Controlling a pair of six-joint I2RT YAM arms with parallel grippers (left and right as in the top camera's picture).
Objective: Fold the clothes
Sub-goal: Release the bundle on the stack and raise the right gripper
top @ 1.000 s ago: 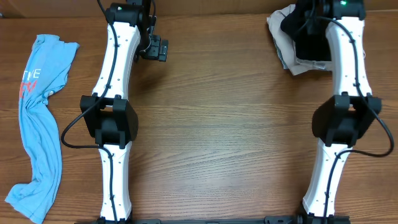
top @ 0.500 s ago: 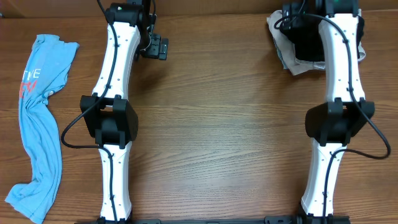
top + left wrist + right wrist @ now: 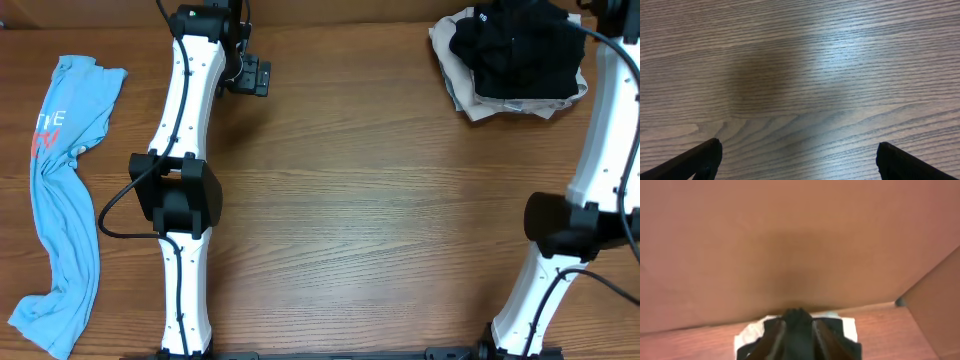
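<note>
A rumpled light blue T-shirt (image 3: 62, 200) with red lettering lies stretched far left; a bunched black T-shirt (image 3: 520, 50) tops beige clothes (image 3: 478, 106) far right.

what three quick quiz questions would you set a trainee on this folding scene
1. True or false: the light blue T-shirt lies neatly folded at the middle of the table.
2. What sits between the fingers of the right gripper? A) black cloth B) the light blue T-shirt C) nothing
3. Fill in: the left gripper hangs over bare wood with its jaws ____.
Key: 1 false, it lies crumpled along the table's left edge. 2 A. 3 open.
</note>
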